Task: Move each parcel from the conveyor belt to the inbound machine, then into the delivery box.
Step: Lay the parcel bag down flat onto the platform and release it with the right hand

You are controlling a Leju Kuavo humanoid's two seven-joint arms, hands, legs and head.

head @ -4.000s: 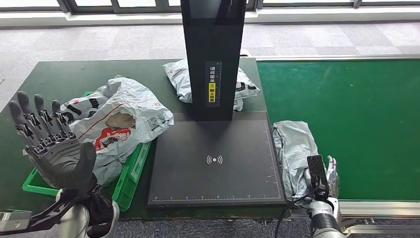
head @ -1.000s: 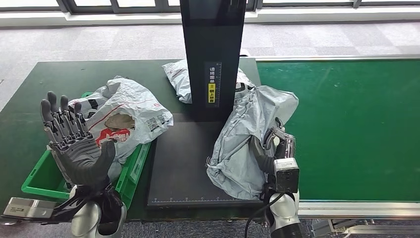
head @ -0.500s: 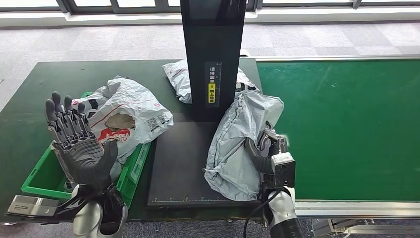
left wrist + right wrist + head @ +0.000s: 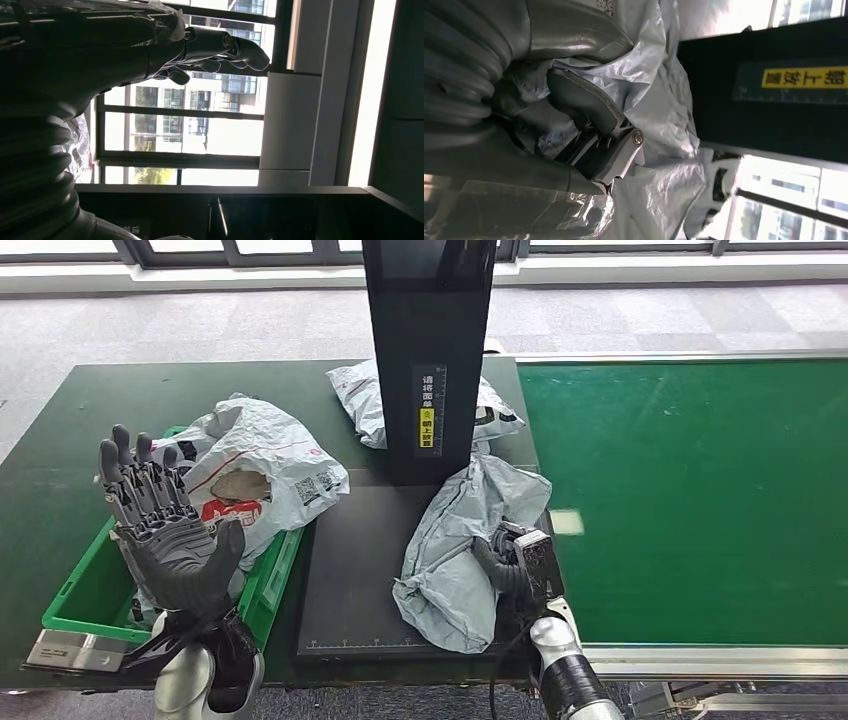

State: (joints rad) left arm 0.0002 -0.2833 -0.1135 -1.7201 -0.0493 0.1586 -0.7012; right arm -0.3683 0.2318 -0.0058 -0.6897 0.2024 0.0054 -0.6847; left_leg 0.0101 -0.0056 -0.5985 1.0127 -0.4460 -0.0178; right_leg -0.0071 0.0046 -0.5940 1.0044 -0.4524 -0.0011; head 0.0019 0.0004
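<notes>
My right hand has its fingers clamped into the grey parcel, which lies slumped on the black plate of the inbound machine, right against the fingers on their tower side. It looks to me like a soft, light poly bag: limp, creased, probably slick, so I'd take a bunched fold near its middle rather than a loose edge, or it may slide out. My left hand is raised with fingers spread apart, holding nothing, just above the green delivery box, where a white parcel lies just beyond the fingertips.
</notes>
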